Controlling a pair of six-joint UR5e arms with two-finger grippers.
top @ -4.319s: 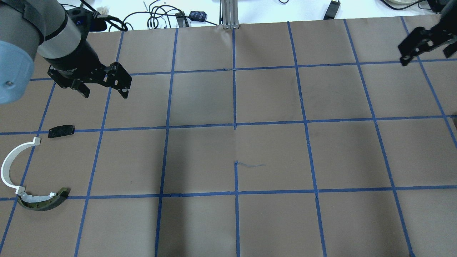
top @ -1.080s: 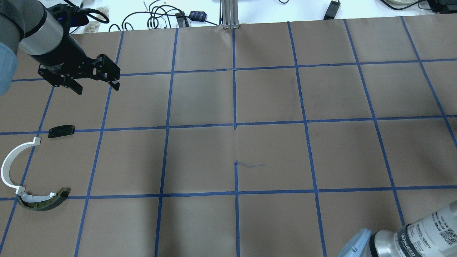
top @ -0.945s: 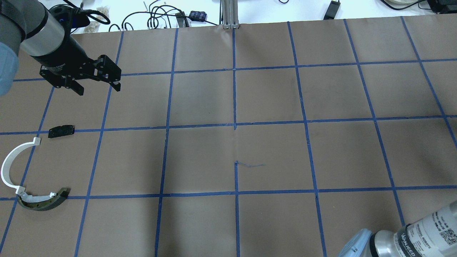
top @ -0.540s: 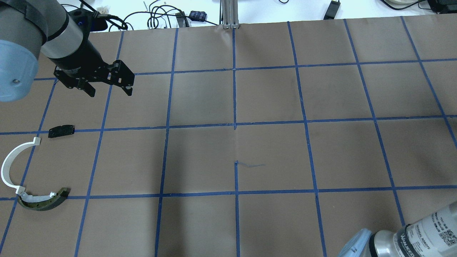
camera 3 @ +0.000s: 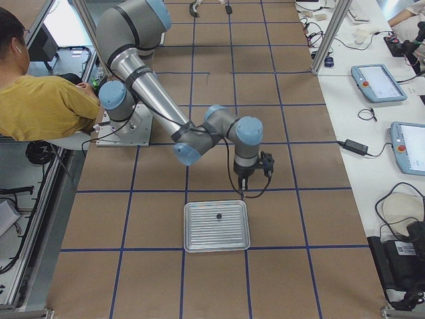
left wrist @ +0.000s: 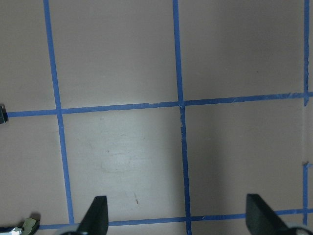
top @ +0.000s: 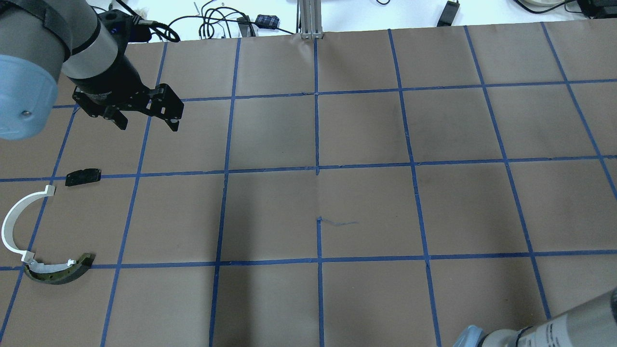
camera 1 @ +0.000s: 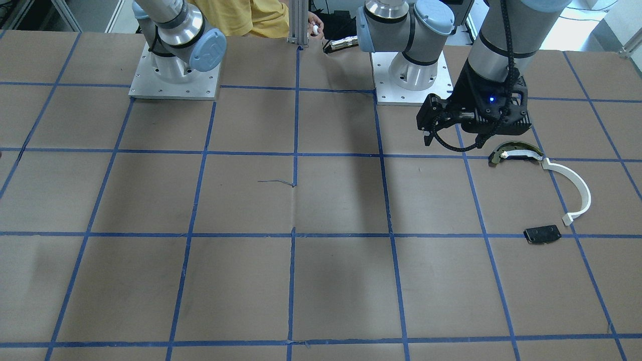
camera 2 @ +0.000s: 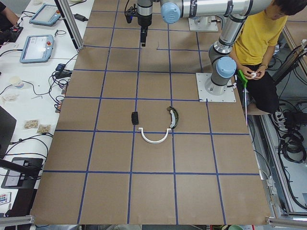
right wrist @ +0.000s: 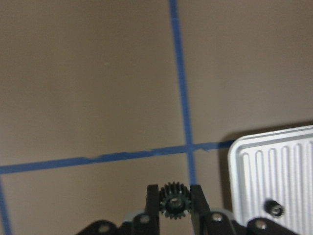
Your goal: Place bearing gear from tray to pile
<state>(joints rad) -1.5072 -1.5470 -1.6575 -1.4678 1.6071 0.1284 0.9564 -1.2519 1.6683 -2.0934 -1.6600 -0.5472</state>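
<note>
My right gripper [right wrist: 174, 208] is shut on a small black bearing gear [right wrist: 174, 199], held above the brown table just left of the ribbed metal tray [right wrist: 274, 166]. A second small gear [right wrist: 275, 208] lies in the tray. The exterior right view shows the gripper [camera 3: 242, 189] at the tray's far edge [camera 3: 199, 229]. The pile lies far off on the left: a white curved strip [top: 14, 226], a dark arc piece [top: 60, 272] and a black plate [top: 83, 177]. My left gripper [top: 147, 120] is open and empty, beyond the pile.
Blue tape lines divide the brown table [top: 318, 193] into squares. Cables and small devices [top: 231, 21] lie past the far edge. Part of my right arm [top: 554, 330] shows at the overhead view's lower right corner. A person in yellow [camera 3: 46, 106] sits behind the robot.
My right gripper has left the overhead view's top right; only its arm shows at the lower right, now lower in view. My left gripper has drifted slightly right, still open.
</note>
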